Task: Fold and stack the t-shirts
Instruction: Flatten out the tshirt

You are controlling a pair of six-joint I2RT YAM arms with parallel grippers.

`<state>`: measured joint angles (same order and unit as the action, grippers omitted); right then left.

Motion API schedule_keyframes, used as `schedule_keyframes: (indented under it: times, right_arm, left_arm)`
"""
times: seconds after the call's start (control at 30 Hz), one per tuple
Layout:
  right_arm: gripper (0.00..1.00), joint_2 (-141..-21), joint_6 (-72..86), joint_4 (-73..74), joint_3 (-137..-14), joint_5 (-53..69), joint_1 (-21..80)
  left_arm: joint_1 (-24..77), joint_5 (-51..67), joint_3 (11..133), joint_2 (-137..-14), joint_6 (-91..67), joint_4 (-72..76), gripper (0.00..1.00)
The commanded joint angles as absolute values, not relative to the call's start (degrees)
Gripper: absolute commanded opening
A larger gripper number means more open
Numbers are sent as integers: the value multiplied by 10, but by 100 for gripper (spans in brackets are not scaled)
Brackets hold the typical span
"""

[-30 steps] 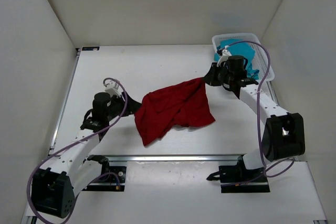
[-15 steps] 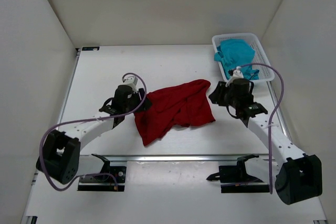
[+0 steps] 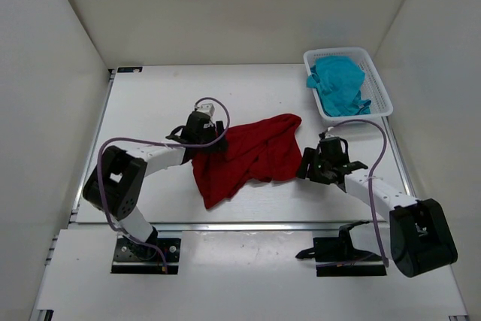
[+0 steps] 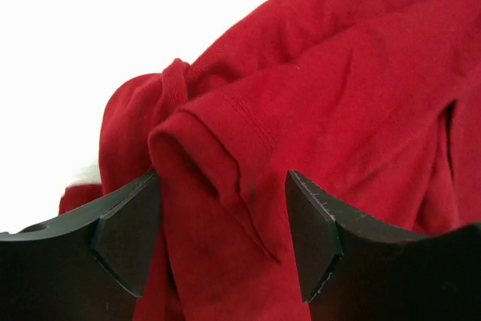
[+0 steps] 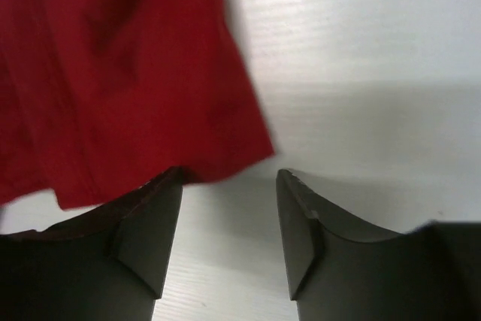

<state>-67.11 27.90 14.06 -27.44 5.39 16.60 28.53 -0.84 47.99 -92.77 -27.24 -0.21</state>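
Observation:
The dark red t-shirt (image 3: 249, 154) lies crumpled on the white table, mid-centre. My left gripper (image 3: 207, 139) is at its left edge. In the left wrist view it (image 4: 222, 238) stands open, with a hemmed fold of the red t-shirt (image 4: 316, 103) lying loose between the fingers (image 4: 124, 231). My right gripper (image 3: 307, 165) is just off the shirt's right edge. The right wrist view shows it (image 5: 229, 223) open over bare table, the red t-shirt's corner (image 5: 113, 73) just ahead of the right fingertip. The teal t-shirt (image 3: 340, 84) is bunched in the basket.
A white slotted basket (image 3: 338, 51) stands at the table's far right corner. A metal rail (image 3: 248, 225) runs along the near edge between the arm bases. White walls close in the left, back and right sides.
The right gripper opened, let go of the red shirt's raised corner and drew back toward the near right. The left arm swung in to the shirt's left edge. The shirt settled flatter.

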Motion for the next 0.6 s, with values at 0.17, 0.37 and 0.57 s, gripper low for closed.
schedule_keyframes:
  times: [0.17, 0.37, 0.57]
  right_arm:
    - [9, -715, 308, 7, -287, 70, 172]
    - [0, -741, 272, 12, -425, 74, 159]
    - [0, -737, 199, 99, -704, 69, 187]
  left_arm:
    - [285, 12, 509, -956, -280, 40, 16]
    - [255, 52, 573, -908, -281, 28, 0]
    - [173, 121, 733, -843, -284, -67, 0]
